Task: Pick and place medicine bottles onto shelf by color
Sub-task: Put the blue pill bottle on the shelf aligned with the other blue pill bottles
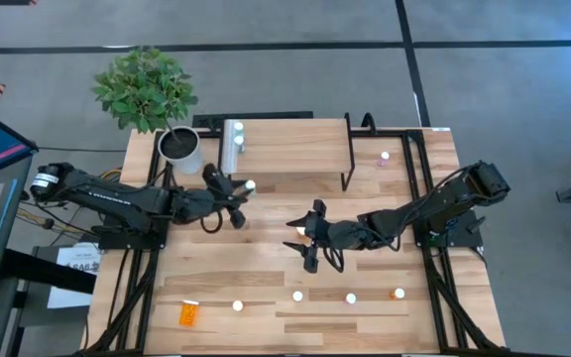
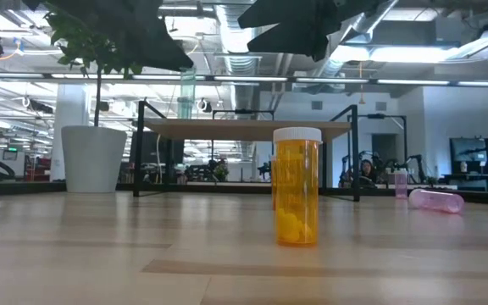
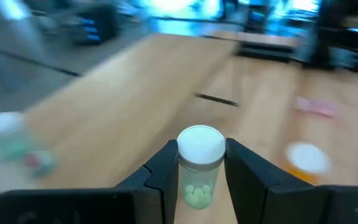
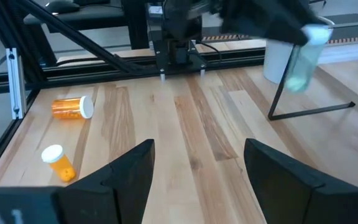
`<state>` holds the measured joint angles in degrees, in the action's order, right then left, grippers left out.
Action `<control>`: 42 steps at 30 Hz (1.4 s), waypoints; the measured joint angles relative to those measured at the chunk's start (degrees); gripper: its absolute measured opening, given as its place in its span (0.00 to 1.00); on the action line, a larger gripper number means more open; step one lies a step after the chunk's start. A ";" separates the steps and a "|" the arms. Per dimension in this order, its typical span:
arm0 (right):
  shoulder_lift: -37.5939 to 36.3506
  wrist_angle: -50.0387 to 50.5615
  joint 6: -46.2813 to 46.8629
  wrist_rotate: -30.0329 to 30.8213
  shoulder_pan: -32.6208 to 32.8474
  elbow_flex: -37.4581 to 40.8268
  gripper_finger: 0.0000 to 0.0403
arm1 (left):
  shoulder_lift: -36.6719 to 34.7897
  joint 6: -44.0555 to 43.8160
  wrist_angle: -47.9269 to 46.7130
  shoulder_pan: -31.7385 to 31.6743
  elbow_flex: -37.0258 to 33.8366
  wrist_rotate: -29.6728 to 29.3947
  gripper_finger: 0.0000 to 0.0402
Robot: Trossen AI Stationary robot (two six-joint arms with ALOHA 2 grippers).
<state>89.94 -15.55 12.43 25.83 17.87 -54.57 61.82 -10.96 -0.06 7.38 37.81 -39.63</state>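
My left gripper (image 1: 241, 190) is shut on a green-tinted bottle (image 3: 199, 177) with a white cap, held above the table just in front of the shelf's (image 1: 295, 149) left part. The same bottle (image 4: 303, 59) shows in the right wrist view. Some bottles (image 1: 234, 134) stand at the shelf's left end. My right gripper (image 1: 302, 238) hovers open over the table's middle and touches nothing. Along the near edge, one orange bottle (image 1: 188, 313) lies on its side and several small bottles (image 1: 297, 296) stand upright. A pink bottle (image 1: 384, 156) stands right of the shelf. My left gripper pinches the green-tinted bottle between its two fingers (image 3: 163, 168), on the body just below the white cap (image 3: 201, 144). The bottle is lifted clear of the table and hangs slightly tilted in the hold (image 4: 300, 68).
A potted plant (image 1: 179, 144) stands at the shelf's left end, close to my left arm. The shelf's black legs (image 1: 348, 164) reach down to the table. In the low view an orange bottle (image 2: 296, 196) stands near, and a pink one (image 2: 435, 200) lies at the right.
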 joint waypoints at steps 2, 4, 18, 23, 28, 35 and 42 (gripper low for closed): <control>0.01 0.06 0.02 0.00 0.00 0.00 0.67 | 0.00 -0.78 0.26 0.00 0.06 -5.67 0.23; 0.01 0.13 0.02 0.01 0.00 0.00 0.67 | 0.00 -1.30 0.75 0.00 0.06 -10.55 0.23; 0.03 0.11 0.20 0.01 0.00 0.00 0.67 | 0.01 -7.89 1.93 -6.39 -0.55 -15.66 0.24; 0.03 0.09 0.20 0.01 0.00 0.00 0.67 | 0.11 -7.74 3.36 -8.47 -2.22 -14.35 0.24; 0.04 0.04 0.20 0.01 -0.38 0.00 0.67 | 0.11 -7.82 4.28 -9.66 -3.67 -12.95 0.24; 0.05 0.02 0.20 0.02 -0.39 0.00 0.67 | 0.11 -5.97 6.70 -9.89 -3.98 -11.11 0.24; 0.05 -0.04 0.24 0.02 -0.39 0.00 0.67 | 0.11 -4.79 6.82 -12.93 -3.98 -5.04 0.24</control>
<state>90.00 -15.59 12.67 25.85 17.47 -54.57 61.94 -15.75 6.76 -5.55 33.82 -44.67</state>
